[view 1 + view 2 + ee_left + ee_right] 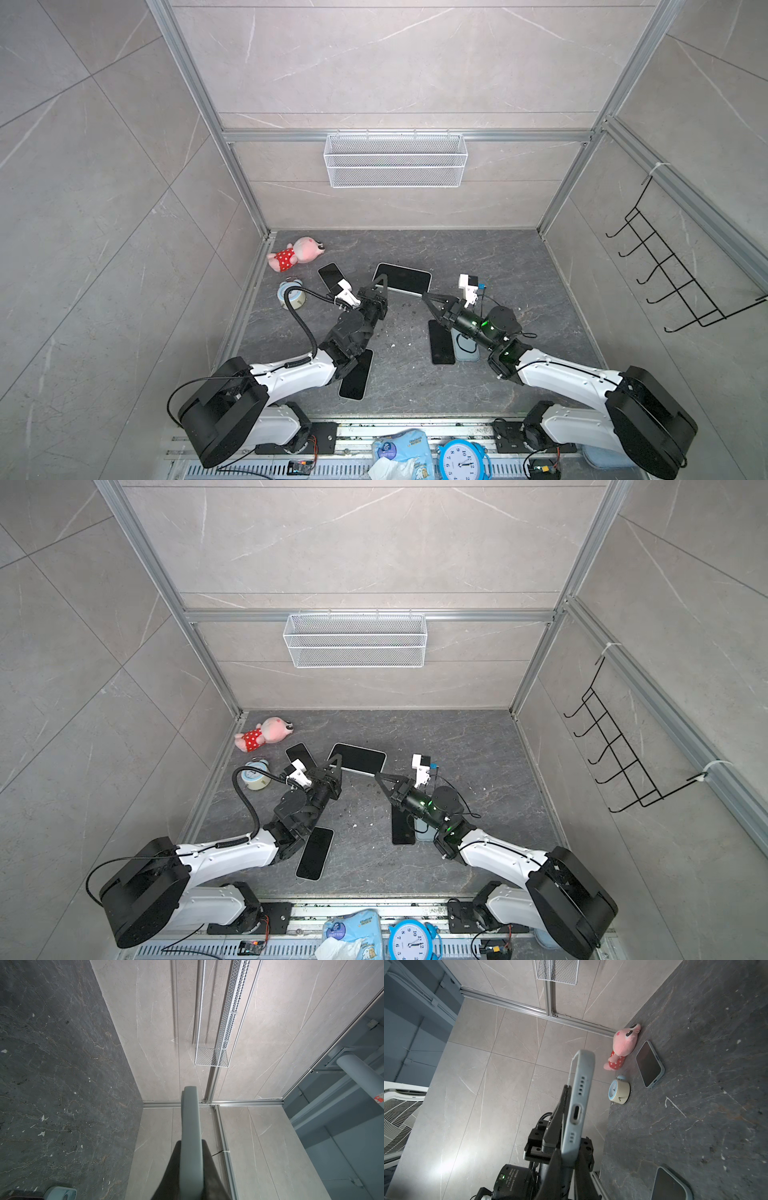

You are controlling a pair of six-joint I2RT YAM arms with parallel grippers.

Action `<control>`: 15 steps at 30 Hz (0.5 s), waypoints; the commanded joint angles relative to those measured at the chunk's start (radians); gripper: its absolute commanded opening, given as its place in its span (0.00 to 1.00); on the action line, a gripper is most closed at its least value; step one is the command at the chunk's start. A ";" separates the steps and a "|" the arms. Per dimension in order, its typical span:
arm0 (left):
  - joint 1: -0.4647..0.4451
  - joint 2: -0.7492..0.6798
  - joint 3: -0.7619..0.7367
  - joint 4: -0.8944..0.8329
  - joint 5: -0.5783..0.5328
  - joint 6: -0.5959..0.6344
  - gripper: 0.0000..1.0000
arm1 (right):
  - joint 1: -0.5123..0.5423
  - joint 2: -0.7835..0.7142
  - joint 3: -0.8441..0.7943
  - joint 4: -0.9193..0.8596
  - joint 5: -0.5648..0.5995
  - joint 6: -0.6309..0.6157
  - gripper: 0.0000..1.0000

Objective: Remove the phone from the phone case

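Item: phone (402, 279) in phone case (579, 1101), held clear of the table (478, 257) near its middle, screen facing up, between two arms. Left end: clamped by the left gripper (380, 286), jaws closed tight across the thickness of the case. Right end, by the charging port: pinched by the right gripper (424, 296), jaws likewise closed on the case; whether the glass is also caught cannot be told. Handling, as judged: a light, rigid slab; glass face smooth, slippery and breakable. The case is a pale matt shell with rounded corners, probably rubbery, with a lip expected to flex. It is best taken by the rim at one corner, so that the lip is peeled back while the phone is pushed out from behind.
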 commanded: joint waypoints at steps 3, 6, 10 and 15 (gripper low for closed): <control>-0.007 -0.012 0.060 0.074 -0.008 -0.004 0.00 | 0.011 0.005 -0.017 0.036 -0.014 -0.039 0.01; -0.007 -0.010 0.064 0.062 -0.002 -0.037 0.00 | 0.010 0.011 -0.017 0.039 -0.035 -0.068 0.00; 0.001 -0.015 0.090 -0.002 0.055 -0.108 0.00 | 0.011 -0.016 -0.008 -0.089 -0.063 -0.257 0.00; 0.019 -0.058 0.154 -0.199 0.143 -0.147 0.00 | 0.048 -0.099 -0.017 -0.320 0.030 -0.630 0.00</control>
